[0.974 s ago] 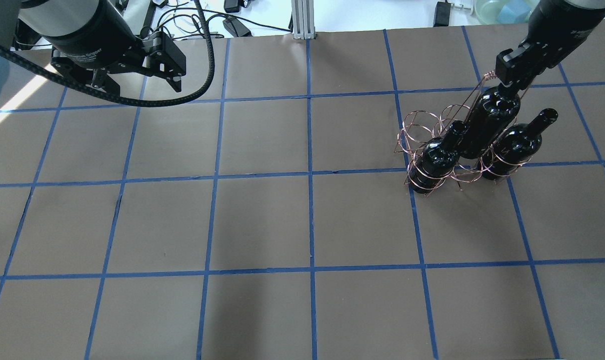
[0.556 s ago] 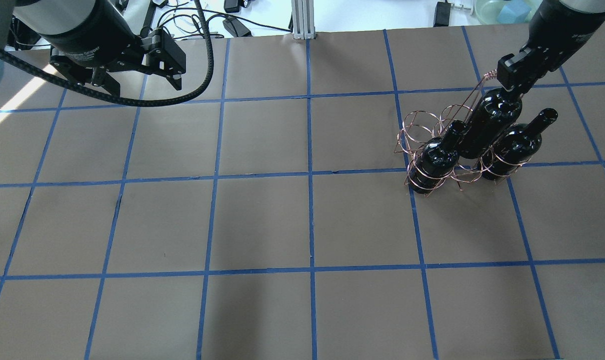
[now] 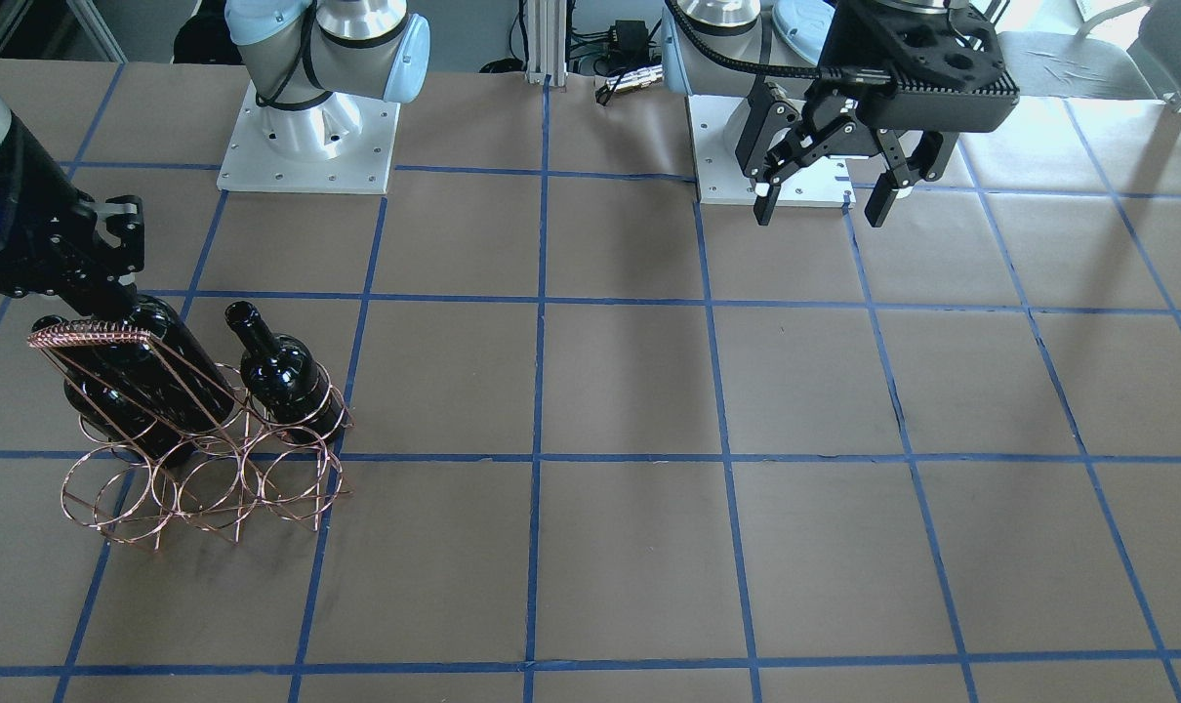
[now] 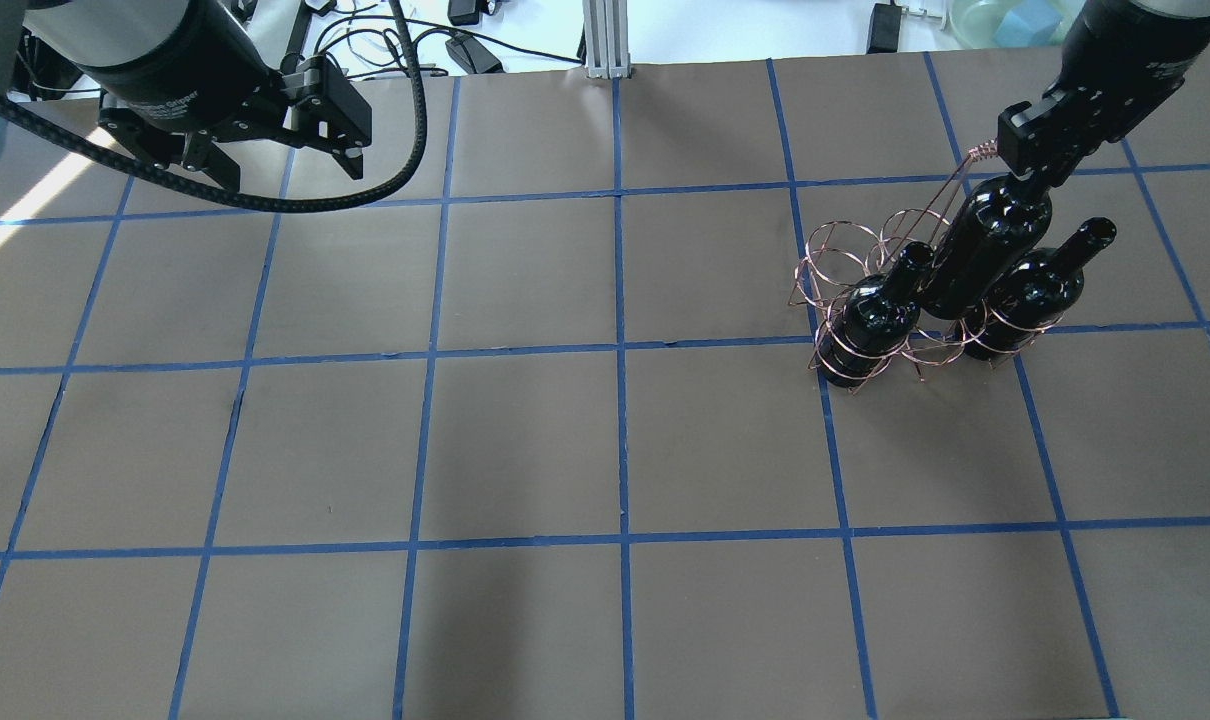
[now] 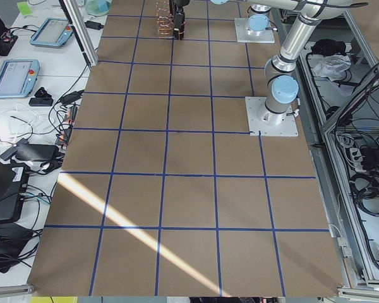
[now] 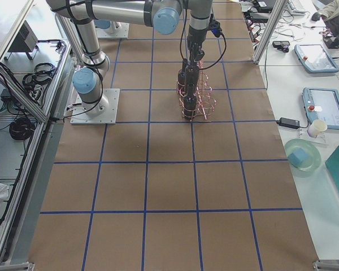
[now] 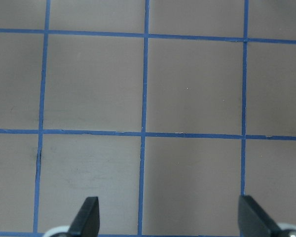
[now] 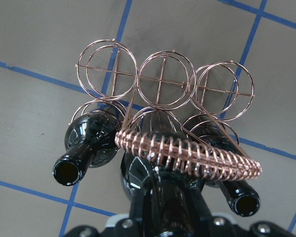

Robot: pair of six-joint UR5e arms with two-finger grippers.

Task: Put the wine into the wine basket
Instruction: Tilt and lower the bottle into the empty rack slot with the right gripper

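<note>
The copper wire wine basket (image 4: 833, 255) stands at the table's right. Two black wine bottles (image 4: 877, 308) (image 4: 1033, 290) sit in its near row's end rings. My right gripper (image 4: 1033, 150) is shut on the neck of a third bottle (image 4: 987, 250), which stands tilted in the middle ring between them, beside the handle (image 4: 977, 153). The right wrist view shows the handle (image 8: 187, 150) across the held bottle (image 8: 160, 197) and the far row's rings empty (image 8: 160, 79). In the front view the held bottle (image 3: 151, 376) is under the gripper (image 3: 98, 278). My left gripper (image 4: 285, 165) is open and empty, far left.
The brown table has a blue tape grid (image 4: 620, 350). Cables and a metal post (image 4: 605, 40) lie beyond the far edge. The left wrist view shows only bare table between the open fingertips (image 7: 86, 219). The arm bases (image 3: 307, 146) stand at the robot's side.
My right gripper has shifted slightly to the right with the bottle, which still sits in the middle ring. My left gripper has barely moved.
</note>
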